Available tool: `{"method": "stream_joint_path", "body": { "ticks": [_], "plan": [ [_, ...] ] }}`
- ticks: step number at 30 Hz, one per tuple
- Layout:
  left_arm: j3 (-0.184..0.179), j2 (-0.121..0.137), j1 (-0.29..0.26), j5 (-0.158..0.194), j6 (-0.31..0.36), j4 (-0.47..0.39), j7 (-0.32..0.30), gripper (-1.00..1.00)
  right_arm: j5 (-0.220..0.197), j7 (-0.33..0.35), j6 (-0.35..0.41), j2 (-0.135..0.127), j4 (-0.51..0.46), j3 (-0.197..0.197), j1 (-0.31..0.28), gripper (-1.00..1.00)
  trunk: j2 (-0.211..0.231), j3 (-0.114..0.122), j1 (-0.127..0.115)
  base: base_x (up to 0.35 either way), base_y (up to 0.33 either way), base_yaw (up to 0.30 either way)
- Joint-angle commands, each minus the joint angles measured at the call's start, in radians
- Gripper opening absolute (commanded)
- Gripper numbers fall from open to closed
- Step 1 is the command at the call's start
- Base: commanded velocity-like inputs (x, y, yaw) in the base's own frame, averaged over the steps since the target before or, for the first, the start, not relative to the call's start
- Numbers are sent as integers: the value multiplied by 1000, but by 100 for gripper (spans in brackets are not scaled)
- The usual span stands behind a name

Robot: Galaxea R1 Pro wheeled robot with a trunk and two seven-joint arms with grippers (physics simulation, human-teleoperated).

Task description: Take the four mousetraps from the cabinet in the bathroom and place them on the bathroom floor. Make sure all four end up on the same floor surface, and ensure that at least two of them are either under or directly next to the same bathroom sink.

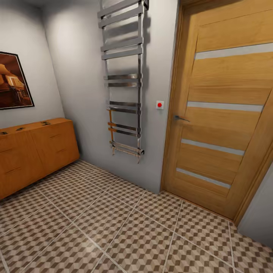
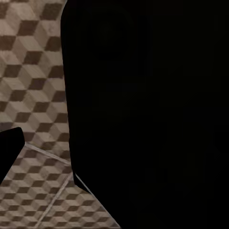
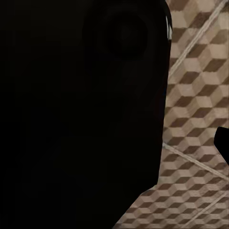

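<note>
A bathroom corner is showing in the head view, where the orange-brown cabinet [image 1: 36,151] is standing against the left wall beneath a framed picture [image 1: 13,81]. Small dark mousetraps [image 1: 46,123] are lying on the cabinet top, one near its far end, another [image 1: 20,129] further along and a third [image 1: 3,133] at the frame's edge; they are too small to make out in detail. A chrome towel radiator [image 1: 123,76] is hanging on the grey wall beside a red wall button [image 1: 159,104] and a tall wooden door [image 1: 223,110]. The cube-patterned bathroom floor [image 1: 125,231] is spreading across the foreground. In both wrist views a black mass is blocking most of the frame above floor tiles, so each end effector's state cannot be told.
</note>
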Motion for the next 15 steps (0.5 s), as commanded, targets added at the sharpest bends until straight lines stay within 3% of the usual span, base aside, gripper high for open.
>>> {"method": "stream_joint_path", "body": {
  "ticks": [1,10,15],
  "plan": [
    [1,-6,6,0,-6,-3,0,100,2,-3,-2,6,-5,2,-6,100,-1,-1,0,0,0,0],
    [3,-56,57,-3,-6,-3,0,100,2,-3,-2,55,-5,1,-19,100,-1,-1,0,0,0,0],
    [4,-77,86,-3,-6,-3,0,100,1,-3,-2,56,-5,2,-22,100,-1,-1,0,0,0,0]
  ]
}}
